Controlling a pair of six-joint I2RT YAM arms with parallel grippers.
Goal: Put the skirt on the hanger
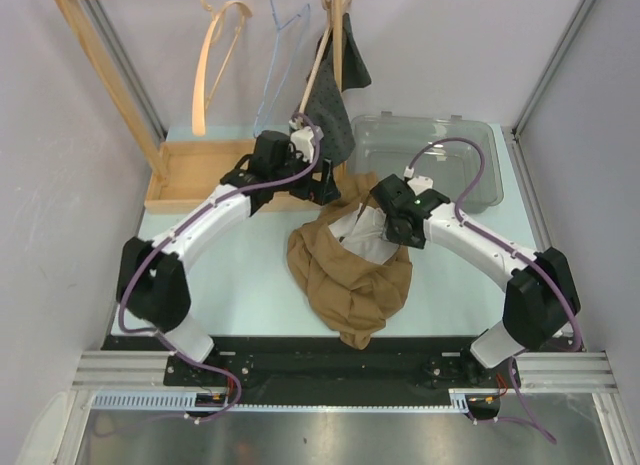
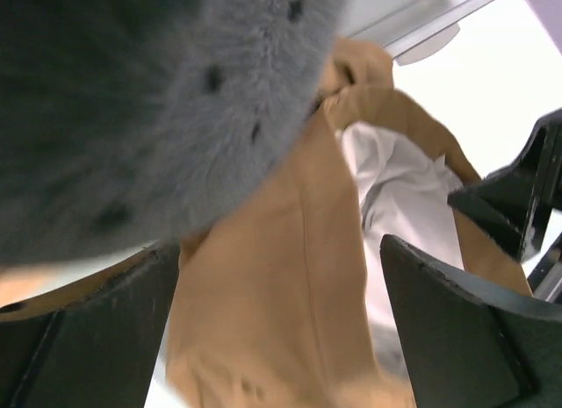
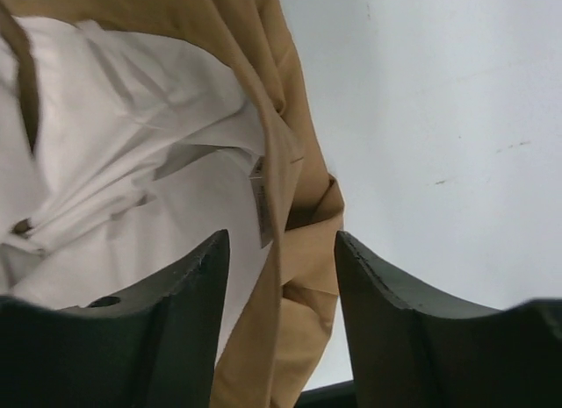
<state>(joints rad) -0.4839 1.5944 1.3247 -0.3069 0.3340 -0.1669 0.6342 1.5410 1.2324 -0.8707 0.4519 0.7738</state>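
Note:
The tan skirt (image 1: 345,275) with white lining (image 1: 365,235) lies crumpled on the table, waist opening facing up. My left gripper (image 1: 325,188) is at the skirt's far left edge. In the left wrist view it (image 2: 272,338) is open wide, with tan fabric (image 2: 281,276) between the fingers. My right gripper (image 1: 397,228) is over the waist's right side. In the right wrist view it (image 3: 281,289) is open, astride the waistband fold (image 3: 294,250), with the lining (image 3: 114,145) to its left. A wooden hanger (image 1: 213,70) and a light blue hanger (image 1: 272,70) hang empty on the rack.
A grey fuzzy garment (image 1: 332,105) hangs on a third hanger just behind the left gripper and fills the top of the left wrist view (image 2: 132,101). The wooden rack (image 1: 95,60) has a tray base (image 1: 190,180). A clear plastic bin (image 1: 470,160) stands at the back right.

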